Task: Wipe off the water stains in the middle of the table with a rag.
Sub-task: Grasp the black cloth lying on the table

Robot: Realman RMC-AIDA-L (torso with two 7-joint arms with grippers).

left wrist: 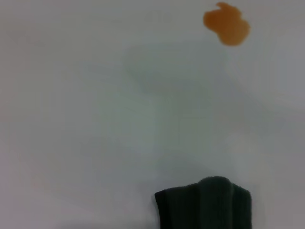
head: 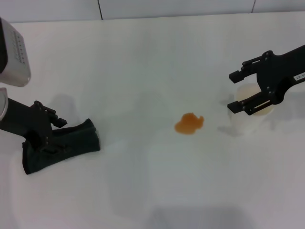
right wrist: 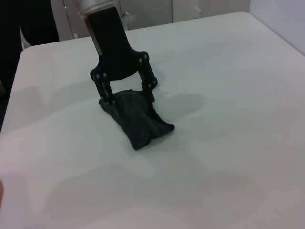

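The water stains (head: 189, 123) are a small orange blotch in the middle of the white table (head: 143, 71); the left wrist view shows the blotch (left wrist: 227, 25) too. At the left lies the dark rag (head: 71, 143), with my left gripper (head: 51, 135) part open over its near end. In the right wrist view that gripper (right wrist: 127, 98) has the bunched rag (right wrist: 140, 121) between its fingers. The rag's free end (left wrist: 205, 205) points toward the blotch, well short of it. My right gripper (head: 240, 91) hangs open at the right, apart from the stains.
A white paper cup (head: 259, 109) stands at the right, just behind the right gripper's open fingers. The table's far edge (head: 143, 18) meets a wall. Bare table surface lies between the rag and the blotch.
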